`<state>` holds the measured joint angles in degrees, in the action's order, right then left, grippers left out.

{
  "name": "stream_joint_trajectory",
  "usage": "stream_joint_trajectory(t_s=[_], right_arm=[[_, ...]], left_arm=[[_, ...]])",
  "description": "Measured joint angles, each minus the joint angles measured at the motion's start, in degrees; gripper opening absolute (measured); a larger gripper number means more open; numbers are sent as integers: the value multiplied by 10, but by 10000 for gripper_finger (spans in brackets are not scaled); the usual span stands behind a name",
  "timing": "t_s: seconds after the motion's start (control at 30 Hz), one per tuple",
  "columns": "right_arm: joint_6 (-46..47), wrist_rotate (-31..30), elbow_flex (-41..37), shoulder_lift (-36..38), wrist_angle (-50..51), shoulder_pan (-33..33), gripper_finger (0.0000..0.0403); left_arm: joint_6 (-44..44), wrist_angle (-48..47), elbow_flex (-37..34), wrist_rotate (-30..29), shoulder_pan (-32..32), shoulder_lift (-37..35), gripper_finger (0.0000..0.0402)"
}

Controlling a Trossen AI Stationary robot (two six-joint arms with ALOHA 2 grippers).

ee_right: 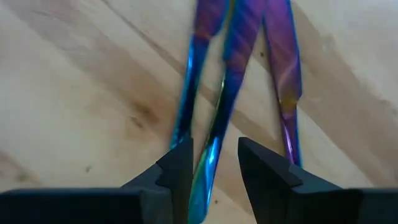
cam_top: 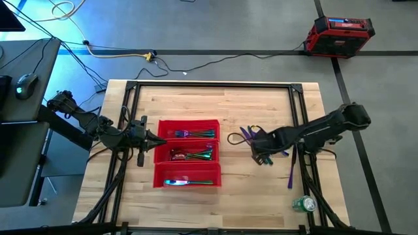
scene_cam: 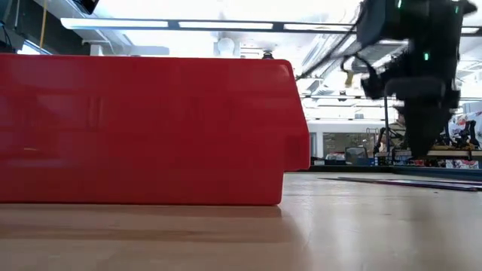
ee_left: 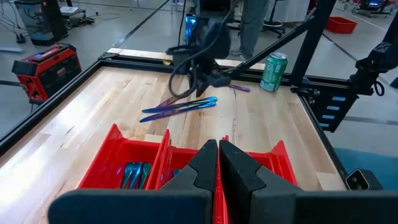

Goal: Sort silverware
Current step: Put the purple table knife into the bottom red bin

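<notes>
The right gripper [ee_right: 214,163] stands low over the wooden desk [cam_top: 261,196], its two dark fingers [ee_right: 177,168] apart and straddling the middle one of three thin iridescent purple-blue cutlery pieces [ee_right: 233,81] that lie side by side on the wood; whether the fingers touch it I cannot tell. In the high view this loose cluster lies right of the red three-compartment plastic tray [cam_top: 188,162], with one more purple piece [cam_top: 290,173] lying apart near the desk frame. More iridescent cutlery [cam_top: 196,133] lies in each of the tray's compartments. The left gripper [ee_left: 217,163] hangs at the tray's left edge, fingers pressed together and empty. A green drink can [cam_top: 303,204] stands near the desk's front right corner.
</notes>
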<state>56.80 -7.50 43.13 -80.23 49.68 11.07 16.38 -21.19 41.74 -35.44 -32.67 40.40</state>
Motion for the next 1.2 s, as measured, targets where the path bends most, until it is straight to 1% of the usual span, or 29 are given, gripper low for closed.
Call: stream_joint_trajectory(t_s=[0.07,0.13,0.47,0.8,0.9,1.0,1.03,1.2], right_arm=[[-1,10,-19,-7,-27,-10,115],[-1,11,-32,-12,-27,-15,115],[-13,15,-56,-17,-92,-35,115],[-44,21,-52,-78,-97,-59,110],[-52,19,-50,-85,-96,-59,82],[-54,16,-50,-85,-92,-59,25],[-54,16,-50,-83,-92,-59,16],[-48,15,-33,-60,-56,-60,7]], left_arm=[[0,0,0,0,0,0,0],[0,0,0,-1,0,2,0],[0,0,0,-12,0,14,0],[0,0,0,-13,0,15,0],[0,0,0,-13,0,15,0],[0,0,0,-13,0,15,0],[0,0,0,-13,0,15,0],[0,0,0,-11,0,15,0]])
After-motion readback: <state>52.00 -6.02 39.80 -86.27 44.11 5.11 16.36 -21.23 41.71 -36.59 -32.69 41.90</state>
